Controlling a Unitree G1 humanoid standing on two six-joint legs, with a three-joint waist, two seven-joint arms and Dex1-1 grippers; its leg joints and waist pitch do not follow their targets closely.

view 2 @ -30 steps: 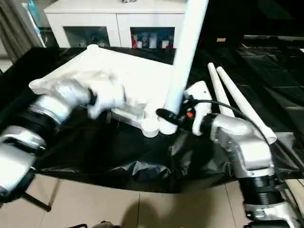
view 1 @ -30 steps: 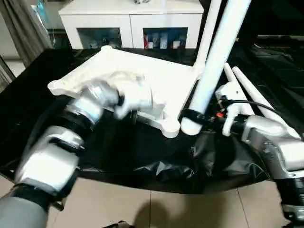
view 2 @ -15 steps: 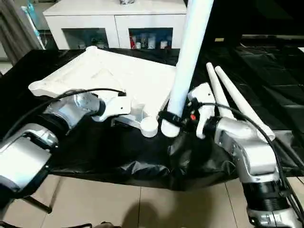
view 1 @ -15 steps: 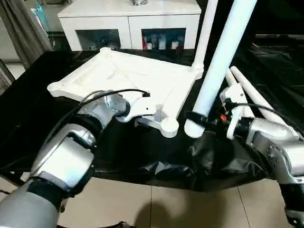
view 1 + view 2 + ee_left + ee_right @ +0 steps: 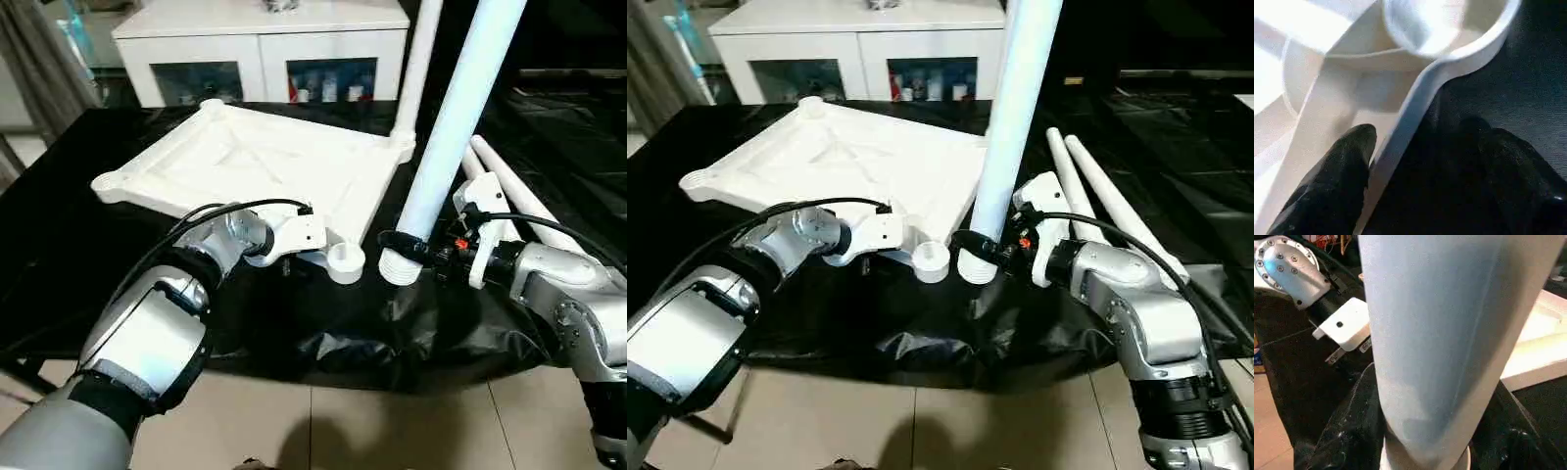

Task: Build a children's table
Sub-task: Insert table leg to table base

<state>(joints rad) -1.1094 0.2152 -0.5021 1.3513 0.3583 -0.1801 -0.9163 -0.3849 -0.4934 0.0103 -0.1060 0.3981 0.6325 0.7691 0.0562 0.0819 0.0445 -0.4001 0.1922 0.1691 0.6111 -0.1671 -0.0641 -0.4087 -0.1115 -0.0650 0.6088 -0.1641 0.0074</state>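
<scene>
Left eye view: right end effector [image 5: 400,245] pinches leg [image 5: 453,117]; left end effector [image 5: 1415,147], spread, straddles tabletop [image 5: 265,162] rim.

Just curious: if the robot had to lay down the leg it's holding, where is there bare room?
Bare black cloth lies left of the table top and along the front edge. It is crowded on the right, around the held leg, the near corner socket and two loose legs.

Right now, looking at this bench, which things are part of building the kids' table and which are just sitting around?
Part of the job:
- table top, underside up
- leg held upright in the right gripper
- one leg standing at the far corner
- two spare legs lying on the black cover
- left gripper straddling the top's rim

Just there:
- white cabinet behind
- black cover
</scene>
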